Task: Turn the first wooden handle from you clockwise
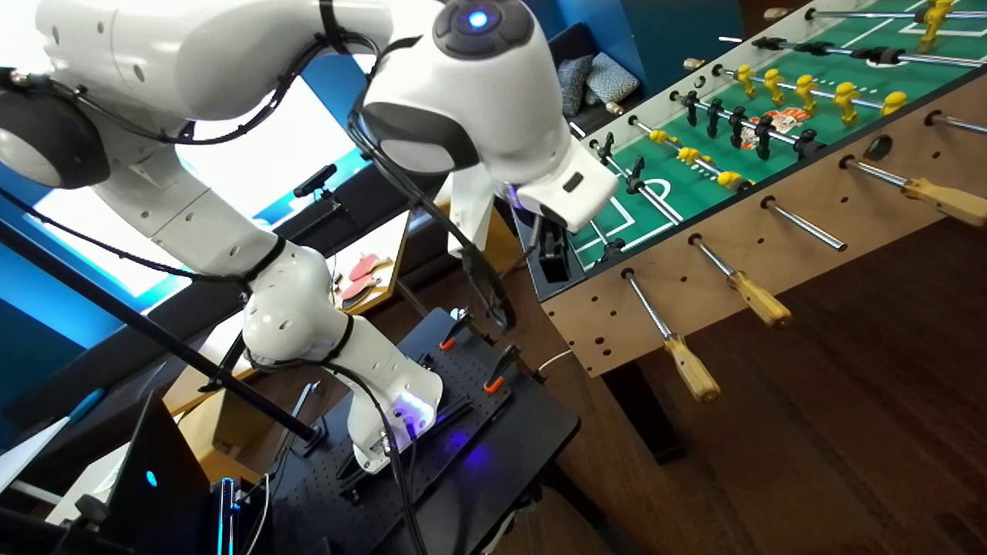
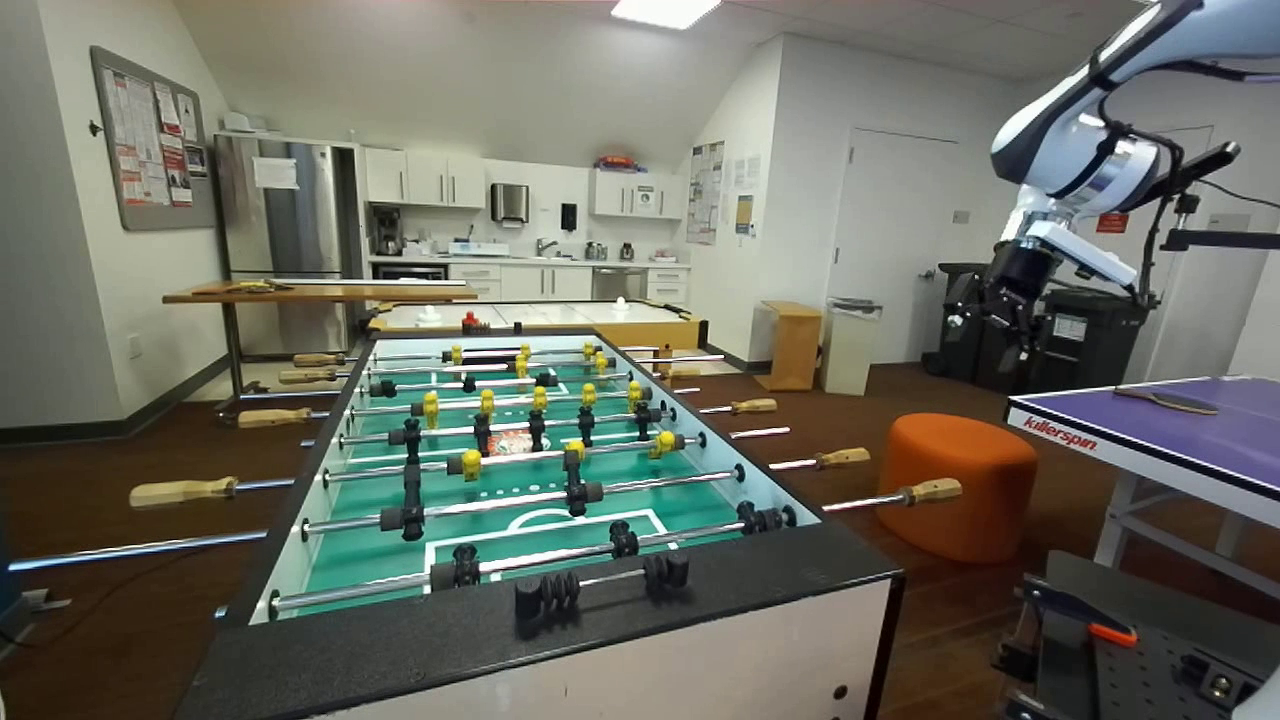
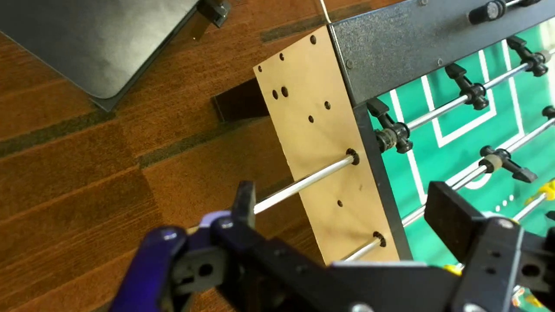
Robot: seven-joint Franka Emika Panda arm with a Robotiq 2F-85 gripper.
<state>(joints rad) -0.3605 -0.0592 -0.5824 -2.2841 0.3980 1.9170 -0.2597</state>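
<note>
The first wooden handle [image 1: 692, 368] is on the foosball rod nearest the robot's base and sticks out of the table's brown side. It also shows in an exterior view [image 2: 935, 490] in front of an orange stool. In the wrist view its metal rod [image 3: 303, 184] runs toward one finger, and that finger hides nearly all of the handle. My gripper [image 3: 347, 208] is open, with nothing between its fingers. In an exterior view the gripper [image 2: 1010, 300] hangs well above the handle, apart from it. In an exterior view the arm's wrist largely hides it.
A second wooden handle [image 1: 759, 299] sits close beside the first, and a bare rod [image 1: 806, 223] follows. The foosball table's brown side [image 1: 586, 339] and black end rim [image 2: 540, 610] are near. The orange stool [image 2: 960, 490], purple ping-pong table [image 2: 1220, 430] and black base table [image 1: 501, 455] stand around.
</note>
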